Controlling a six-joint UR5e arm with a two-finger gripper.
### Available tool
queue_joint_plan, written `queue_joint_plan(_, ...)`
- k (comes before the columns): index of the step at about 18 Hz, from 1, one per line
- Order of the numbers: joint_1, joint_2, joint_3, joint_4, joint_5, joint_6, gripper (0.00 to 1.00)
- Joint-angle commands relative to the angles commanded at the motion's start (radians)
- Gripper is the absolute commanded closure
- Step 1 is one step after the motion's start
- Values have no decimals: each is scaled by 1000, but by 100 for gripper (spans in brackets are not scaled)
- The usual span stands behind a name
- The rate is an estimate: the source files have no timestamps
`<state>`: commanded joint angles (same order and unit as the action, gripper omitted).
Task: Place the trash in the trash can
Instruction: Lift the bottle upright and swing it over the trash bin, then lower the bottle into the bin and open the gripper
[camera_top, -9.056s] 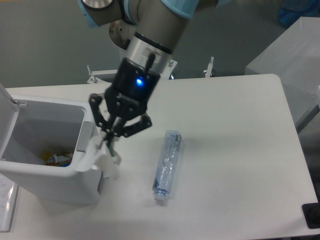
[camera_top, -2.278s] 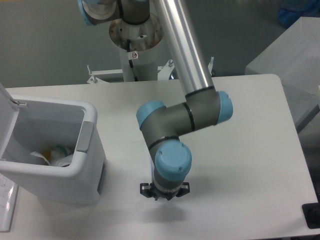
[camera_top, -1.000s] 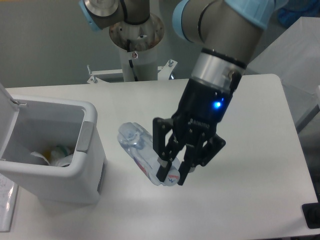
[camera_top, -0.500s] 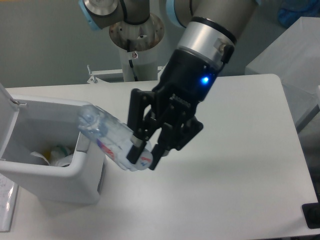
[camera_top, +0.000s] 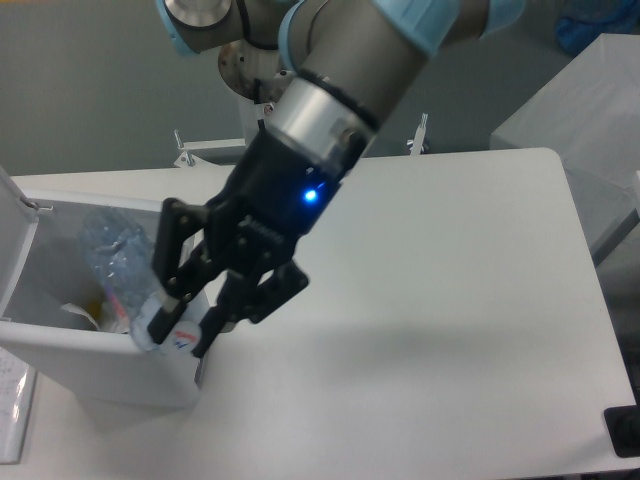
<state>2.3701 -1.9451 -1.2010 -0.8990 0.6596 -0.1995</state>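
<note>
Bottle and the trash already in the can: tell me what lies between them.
Nothing visible. In the camera view the bottle, held by the hand, hangs over the wrapper inside the trash can.

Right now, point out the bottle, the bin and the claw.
bottle (camera_top: 112, 245), fixed camera, its clear upper body
bin (camera_top: 60, 345), fixed camera, its near rim
claw (camera_top: 178, 335), fixed camera, between the fingertips

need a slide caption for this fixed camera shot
Gripper holds the crushed bottle over the open trash can.
</note>
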Motion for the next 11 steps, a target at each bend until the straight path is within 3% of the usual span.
queue_joint_plan(3, -25, 0, -25, 5, 31, 53, 100)
queue_joint_plan(5, -34, -3, -35, 9, 32, 122, 85)
queue_joint_plan(8, -51, 2, -74, 15, 37, 167, 84)
queue_joint_plan(11, -65, 3, -77, 17, 80, 181, 73)
